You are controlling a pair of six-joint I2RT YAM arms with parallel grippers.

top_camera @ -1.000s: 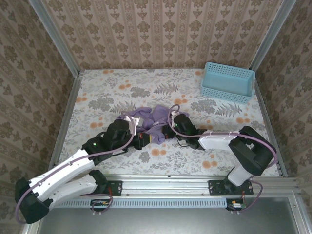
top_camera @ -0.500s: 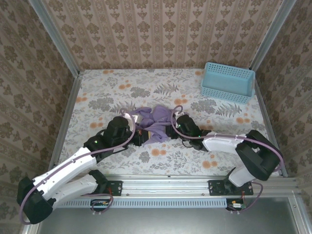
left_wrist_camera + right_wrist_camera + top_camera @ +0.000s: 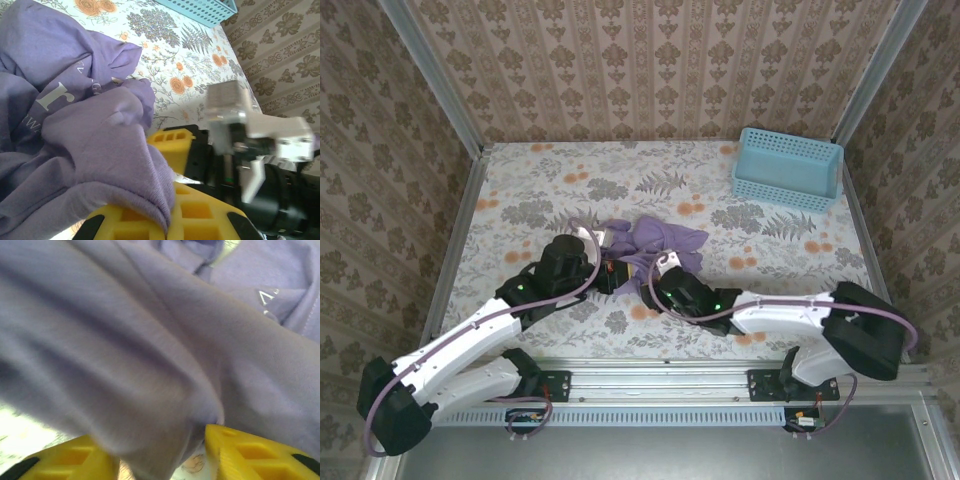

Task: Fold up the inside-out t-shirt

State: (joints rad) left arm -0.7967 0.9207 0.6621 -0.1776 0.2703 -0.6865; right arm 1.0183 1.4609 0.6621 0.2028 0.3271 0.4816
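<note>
Crumpled in a heap near the middle of the worktop: inside-out t-shirt, white lettering partly showing, well apart from the blue basket. Pinched at its near edge by the clenched left gripper, likely to anchor that side for spreading. Straddled by the right gripper, jaws parted around a loose fold, nothing clamped. Both arms stretched low and forward, wrists converging on the heap.

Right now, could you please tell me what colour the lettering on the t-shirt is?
White lettering on the lavender t-shirt, clearest in the left wrist view.
</note>
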